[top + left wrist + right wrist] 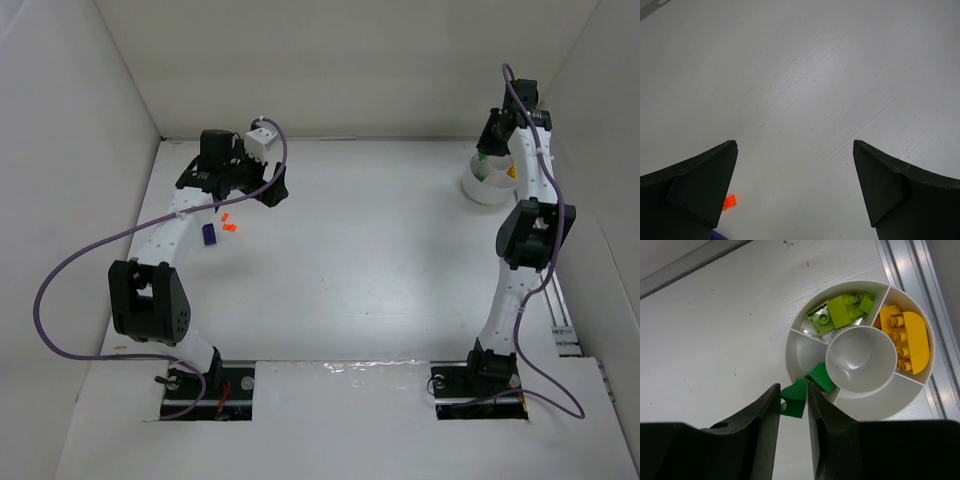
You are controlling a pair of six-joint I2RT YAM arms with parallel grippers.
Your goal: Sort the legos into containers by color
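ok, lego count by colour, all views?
Green: 5, with 3 lime legos and 1 dark green lego in the cup, plus 1 held green lego in the right hand
Yellow legos: 2, as far as I can tell
Orange legos: 2, on the table
Blue lego: 1
Total: 10

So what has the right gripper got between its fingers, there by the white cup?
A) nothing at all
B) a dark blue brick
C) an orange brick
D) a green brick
D: the right wrist view shows a green brick pinched between the fingers of the right gripper, at the rim of the divided white cup.
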